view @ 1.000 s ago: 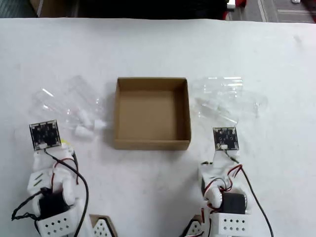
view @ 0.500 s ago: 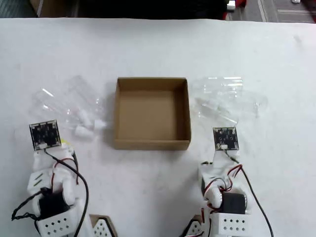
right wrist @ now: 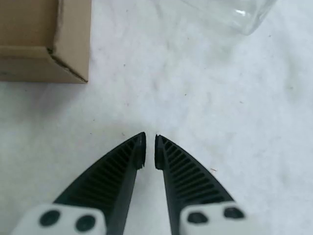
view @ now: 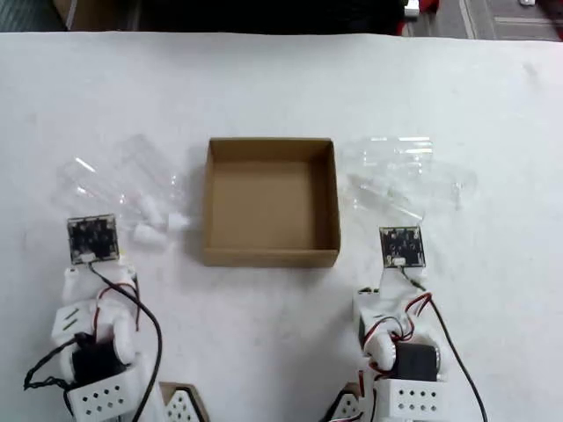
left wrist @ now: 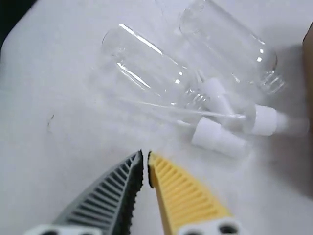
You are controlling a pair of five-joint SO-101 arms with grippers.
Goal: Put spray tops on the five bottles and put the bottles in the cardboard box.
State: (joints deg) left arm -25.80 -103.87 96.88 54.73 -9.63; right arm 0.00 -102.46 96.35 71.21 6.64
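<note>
The left arm is sitting folded at the near left, its left hand pressing its grey and yellow fingers together at the tips. The right arm is sitting folded at the near right, its right hand holding its black fingers almost touching

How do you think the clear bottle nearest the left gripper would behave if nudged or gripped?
Lying on its round side, the clear bottle would probably roll if nudged. It looks empty, so likely light; its glossy wall may slip when gripped.
</note>
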